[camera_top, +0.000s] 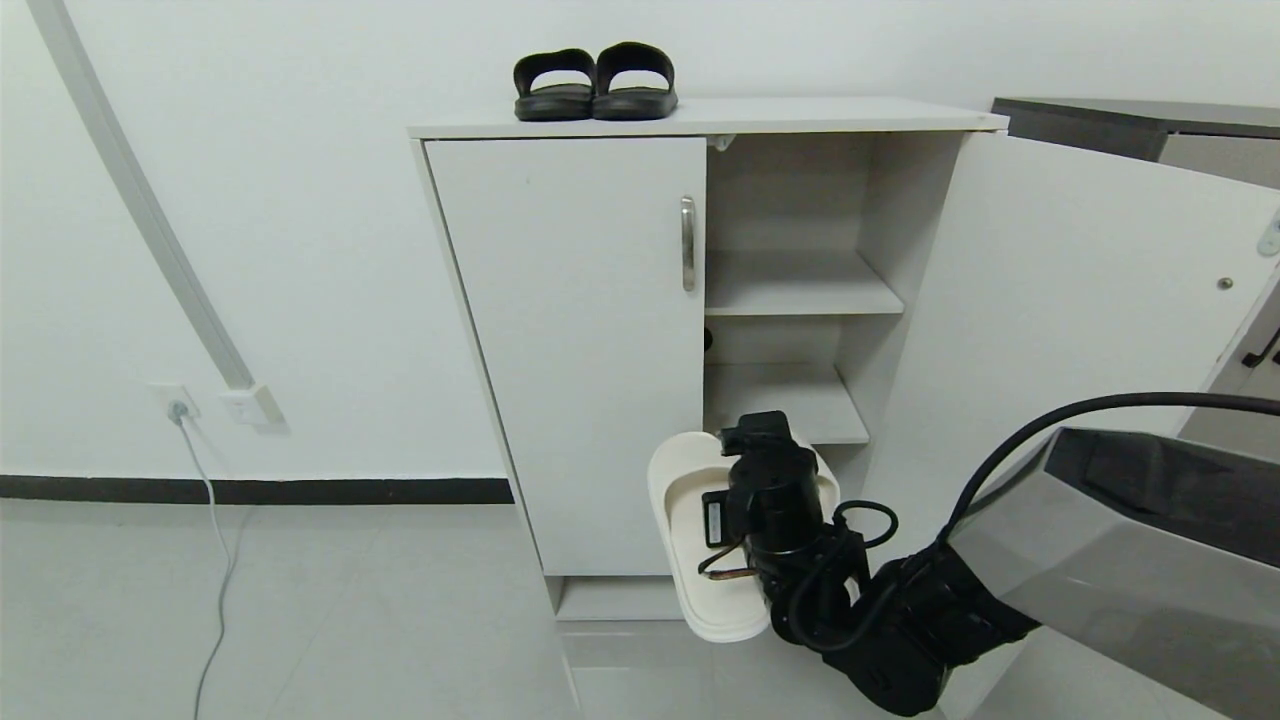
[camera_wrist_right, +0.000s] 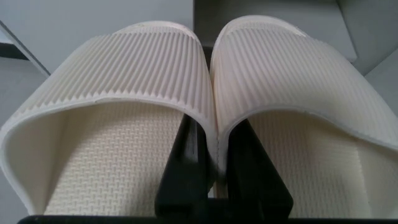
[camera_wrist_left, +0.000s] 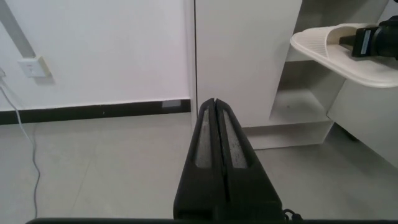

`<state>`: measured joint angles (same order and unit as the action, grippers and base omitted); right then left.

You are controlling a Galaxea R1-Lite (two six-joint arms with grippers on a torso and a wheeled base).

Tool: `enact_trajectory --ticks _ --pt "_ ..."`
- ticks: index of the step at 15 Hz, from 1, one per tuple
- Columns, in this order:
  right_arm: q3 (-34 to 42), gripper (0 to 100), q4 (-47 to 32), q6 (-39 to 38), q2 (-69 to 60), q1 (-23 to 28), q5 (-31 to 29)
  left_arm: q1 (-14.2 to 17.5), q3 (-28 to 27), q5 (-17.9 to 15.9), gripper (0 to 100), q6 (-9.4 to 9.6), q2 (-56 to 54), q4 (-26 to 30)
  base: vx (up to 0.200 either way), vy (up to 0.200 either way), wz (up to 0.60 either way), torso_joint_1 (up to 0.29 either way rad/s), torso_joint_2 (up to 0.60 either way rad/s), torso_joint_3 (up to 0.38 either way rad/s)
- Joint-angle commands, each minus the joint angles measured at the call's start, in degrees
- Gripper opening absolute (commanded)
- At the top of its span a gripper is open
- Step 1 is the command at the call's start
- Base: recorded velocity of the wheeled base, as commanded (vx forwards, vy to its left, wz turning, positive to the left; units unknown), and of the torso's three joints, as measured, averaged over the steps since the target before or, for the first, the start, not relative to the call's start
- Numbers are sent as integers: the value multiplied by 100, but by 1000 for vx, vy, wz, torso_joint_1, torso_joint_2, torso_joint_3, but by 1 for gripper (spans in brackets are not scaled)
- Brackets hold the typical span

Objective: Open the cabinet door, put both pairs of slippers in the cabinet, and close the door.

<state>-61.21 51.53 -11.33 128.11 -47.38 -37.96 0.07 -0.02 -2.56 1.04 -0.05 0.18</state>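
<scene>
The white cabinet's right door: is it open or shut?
Open: the white cabinet's right door stands swung outward, and its inner shelves show.

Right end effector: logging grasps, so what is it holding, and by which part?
The pair of cream slippers, pinched together at their inner side walls.

The right end effector (camera_wrist_right: 214, 146) grips a pair of cream slippers (camera_wrist_right: 140, 71) that sit side by side, one on either side of it. Its two black fingers (camera_wrist_right: 185, 163) reach in under the ribbed straps and press the slippers' inner side walls together between them. The straps arch over the fingers, their inner edges touching. The footbeds on both sides carry a fine woven-looking texture. Beyond the toes, past the end effector, are pale panels of the cabinet (camera_wrist_right: 249, 7).
</scene>
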Motion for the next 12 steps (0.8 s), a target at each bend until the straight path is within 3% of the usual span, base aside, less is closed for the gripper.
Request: enact_trajectory --ticks 1,2,10,12 --pt "-31 0 15 -1 56 1 -27 1 2 1 0 2 14 -1 0 0 0 0 0 0" --pt "-31 0 15 -1 56 10 -71 1 2 1 0 2 14 -1 0 0 0 0 0 0" --pt "-31 0 15 8 118 133 -300 1 2 10 0 -7 14 -1 0 -200 0 2 5 2" --pt "-58 0 24 8 206 133 -291 1 2 10 0 -7 14 -1 0 0 0 0 0 0"
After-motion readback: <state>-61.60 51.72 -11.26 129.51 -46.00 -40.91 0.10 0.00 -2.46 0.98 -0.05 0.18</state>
